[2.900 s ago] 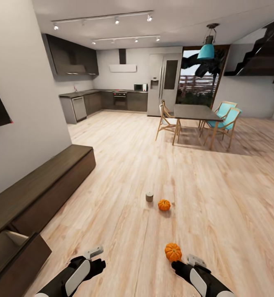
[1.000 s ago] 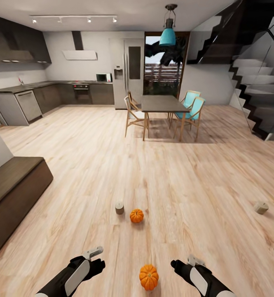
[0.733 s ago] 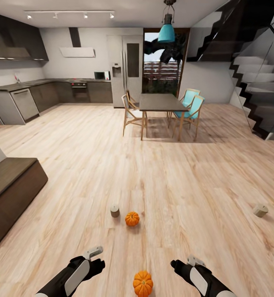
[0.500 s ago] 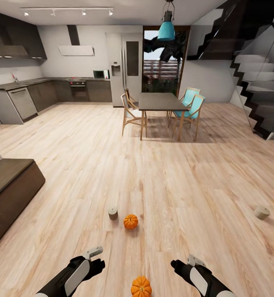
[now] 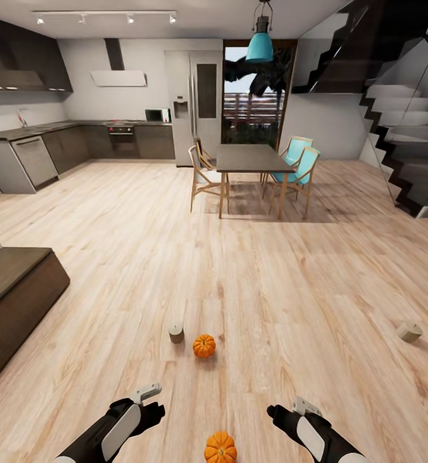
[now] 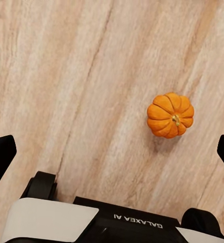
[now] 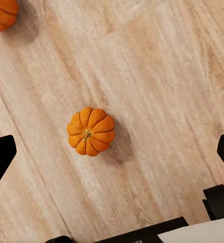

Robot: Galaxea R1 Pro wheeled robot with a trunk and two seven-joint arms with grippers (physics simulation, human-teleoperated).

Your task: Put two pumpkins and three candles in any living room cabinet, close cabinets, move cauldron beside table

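Observation:
Two orange pumpkins lie on the wooden floor. The near pumpkin [image 5: 221,448] sits between my two arms, and it shows again as the pumpkin [image 6: 170,115] in the left wrist view and the pumpkin [image 7: 91,131] in the right wrist view. The far pumpkin [image 5: 204,346] lies a little ahead, beside an upright pale candle [image 5: 176,333]. A tipped candle [image 5: 409,332] lies far to the right. The dark brown cabinet [image 5: 17,289] runs along the left edge. My left gripper [image 5: 148,402] and right gripper [image 5: 284,411] hover open above the floor, holding nothing.
A dining set [image 5: 249,168] with wooden and turquoise chairs stands ahead past a wide stretch of floor. The grey kitchen units [image 5: 78,145] line the back left. A staircase [image 5: 400,141] with a glass side rises at the right.
The camera has swung right, so the cabinet slid toward the left edge and the right candle came into view. Both arms keep the same pose. Nothing on the floor has moved.

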